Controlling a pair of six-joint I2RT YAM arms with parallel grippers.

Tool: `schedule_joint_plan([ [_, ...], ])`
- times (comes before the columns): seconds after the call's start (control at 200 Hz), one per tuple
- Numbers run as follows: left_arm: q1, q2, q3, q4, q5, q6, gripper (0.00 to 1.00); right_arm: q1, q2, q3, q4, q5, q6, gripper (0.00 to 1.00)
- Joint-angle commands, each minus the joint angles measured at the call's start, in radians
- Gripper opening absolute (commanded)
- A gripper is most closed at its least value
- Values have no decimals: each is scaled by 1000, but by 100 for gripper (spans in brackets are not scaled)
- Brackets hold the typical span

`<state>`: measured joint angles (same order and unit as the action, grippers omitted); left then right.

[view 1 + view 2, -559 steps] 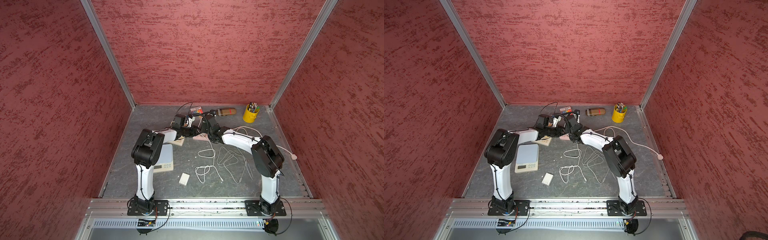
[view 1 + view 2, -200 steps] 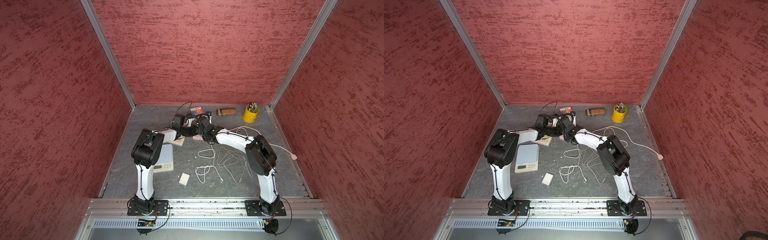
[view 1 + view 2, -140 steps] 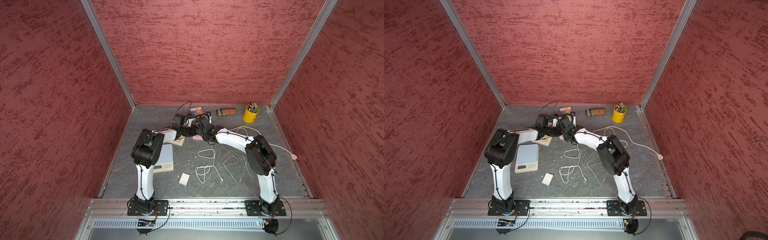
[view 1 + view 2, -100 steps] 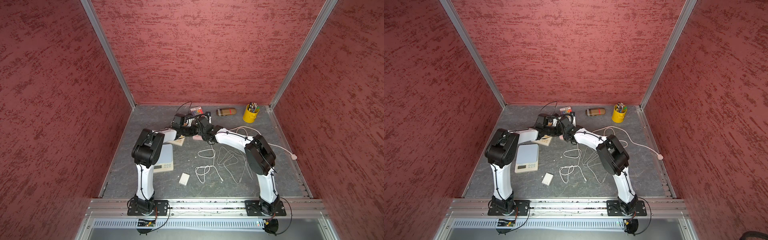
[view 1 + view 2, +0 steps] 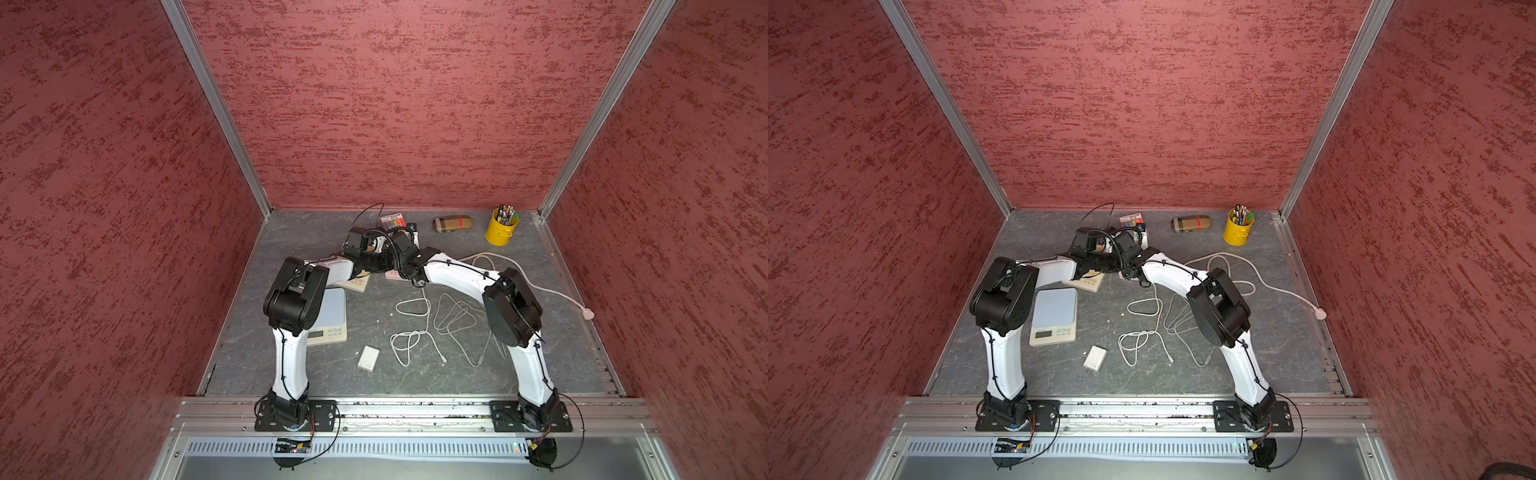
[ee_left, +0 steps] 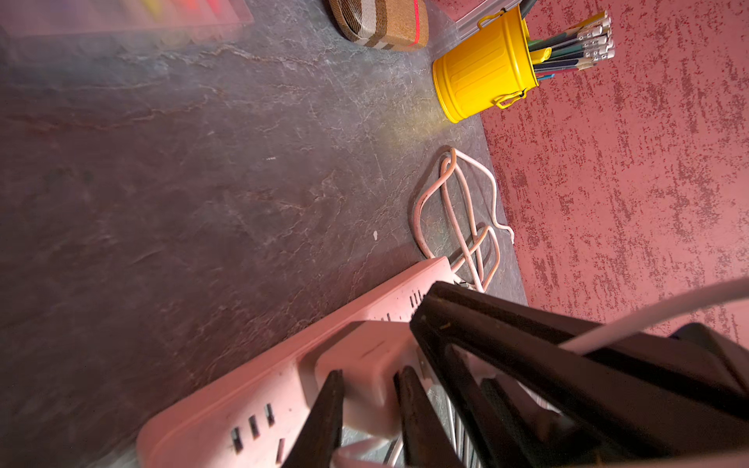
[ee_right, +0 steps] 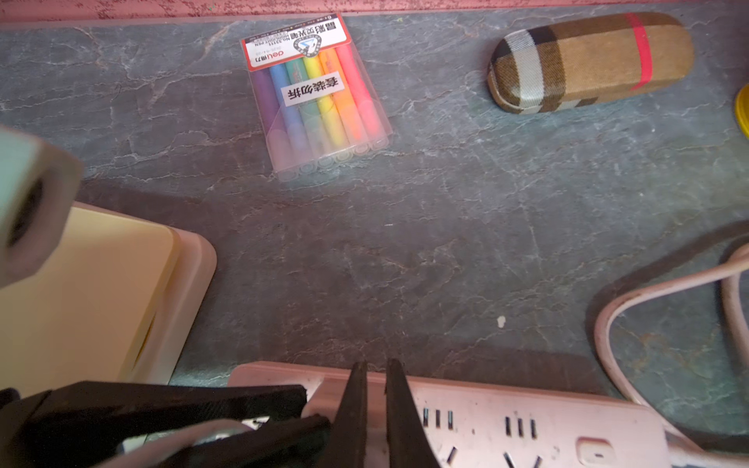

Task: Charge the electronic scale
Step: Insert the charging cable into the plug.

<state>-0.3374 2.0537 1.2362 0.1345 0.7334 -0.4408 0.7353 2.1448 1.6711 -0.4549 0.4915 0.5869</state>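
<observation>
Left gripper (image 6: pixel 371 379) part open around a white adapter (image 6: pixel 364 356), one finger on each side of the block, up against the socket face of the pink power strip (image 6: pixel 259 397). Just beside that, squeezed almost fully together with the right gripper (image 7: pixel 377 366), tips down at the far edge of the same strip; impossible to tell whether anything is pinched between those jaws. Both arms reaching to the far middle of the gray table (image 5: pixel 291 232), wrists nearly touching over the strip in both top views. Well back from there, on the near left and partly under the left arm's elbow: the scale (image 5: pixel 332 316) (image 5: pixel 1054 309), flat, display toward the front rail, apart from both grippers and from the strip. In the middle of the table, loose white cables (image 5: pixel 415 332) in loops, with a small white block (image 5: pixel 368 358) near their front end. Along the back wall, a pack of highlighters (image 7: pixel 316 97), a plaid glasses case (image 7: pixel 587 65) and a yellow pencil cup (image 6: pixel 482 77). Near the strip's end, a second scale (image 7: pixel 81 291).
</observation>
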Motion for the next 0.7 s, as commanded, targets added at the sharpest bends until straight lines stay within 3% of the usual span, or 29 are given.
schedule_joint_plan([
  [0.0,-26,16,-9,-39,8,5,25,24,55,-89,-98,-84,38,0],
  [0.265,-32,-8,-23,-55,0,18,25,15,108,-124,-77,-227,64,0],
  [0.691,-32,-36,-43,-73,-11,31,22,15,148,-220,-89,-351,93,0],
])
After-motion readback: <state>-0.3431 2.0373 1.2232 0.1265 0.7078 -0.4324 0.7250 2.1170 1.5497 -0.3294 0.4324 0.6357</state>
